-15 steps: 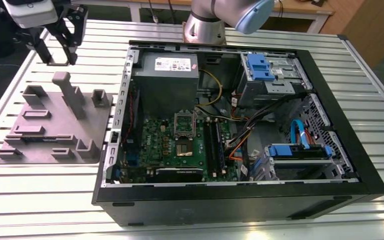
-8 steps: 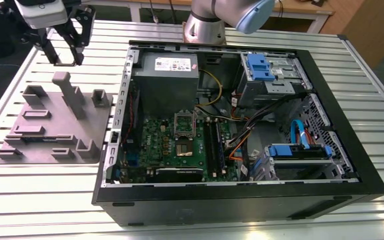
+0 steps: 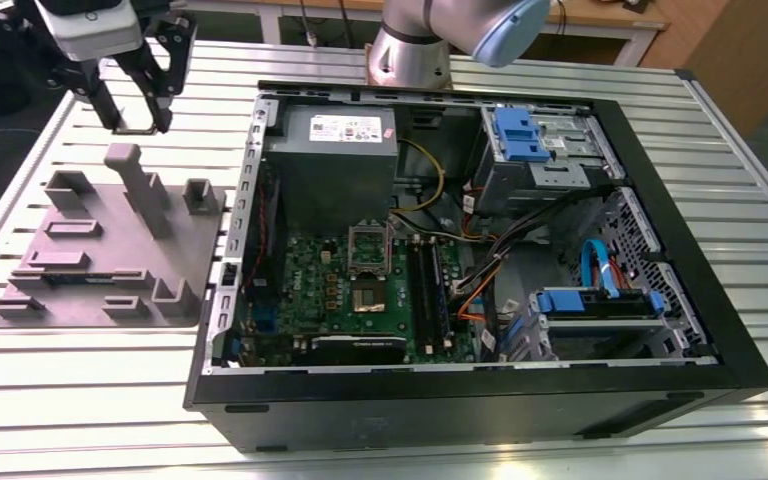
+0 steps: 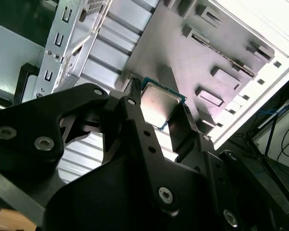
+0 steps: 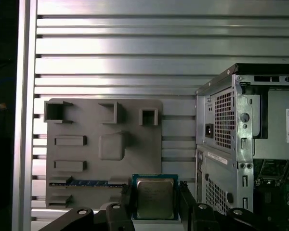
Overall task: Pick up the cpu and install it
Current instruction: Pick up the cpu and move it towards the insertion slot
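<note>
The cpu (image 5: 155,197), a small square chip with a silvery top and green edge, sits between the black fingers of my gripper (image 5: 155,204), which is shut on its two sides. The second wrist view shows the same hold on the cpu (image 4: 159,103) by the gripper (image 4: 159,109). In the exterior view the gripper (image 3: 137,124) hangs above the far end of the grey holder plate (image 3: 104,250), to the exterior view's left of the open computer case (image 3: 651,330). The green motherboard (image 3: 324,290) lies inside the case with its socket (image 3: 368,293) uncovered.
The holder plate (image 5: 103,115) has several raised blocks and a tall post (image 3: 137,185); a memory stick (image 5: 86,183) lies in one slot. Inside the case are a grey power supply (image 3: 337,130), blue drive brackets (image 3: 524,135) and loose cables (image 3: 491,270). A slatted metal table (image 3: 77,400) carries everything.
</note>
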You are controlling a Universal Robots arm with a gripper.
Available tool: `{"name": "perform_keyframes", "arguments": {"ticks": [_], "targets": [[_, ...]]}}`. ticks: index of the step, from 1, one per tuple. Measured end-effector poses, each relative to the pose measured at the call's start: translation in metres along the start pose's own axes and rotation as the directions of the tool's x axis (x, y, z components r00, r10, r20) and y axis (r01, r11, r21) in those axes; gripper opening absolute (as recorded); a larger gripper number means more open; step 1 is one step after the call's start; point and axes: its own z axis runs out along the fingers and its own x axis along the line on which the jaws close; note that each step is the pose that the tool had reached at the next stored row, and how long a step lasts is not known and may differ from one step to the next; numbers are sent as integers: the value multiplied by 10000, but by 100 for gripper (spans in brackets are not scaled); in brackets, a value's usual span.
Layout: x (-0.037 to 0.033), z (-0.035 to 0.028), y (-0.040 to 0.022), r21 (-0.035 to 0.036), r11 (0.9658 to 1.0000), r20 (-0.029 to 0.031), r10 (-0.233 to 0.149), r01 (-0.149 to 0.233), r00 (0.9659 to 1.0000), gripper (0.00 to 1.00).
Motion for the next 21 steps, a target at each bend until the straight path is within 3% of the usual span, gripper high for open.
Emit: {"name": "perform_keyframes", "arguments": {"ticks": [21], "targets": [[-380,-7,0,1,10000,-2,1,-1,10000,47]]}}
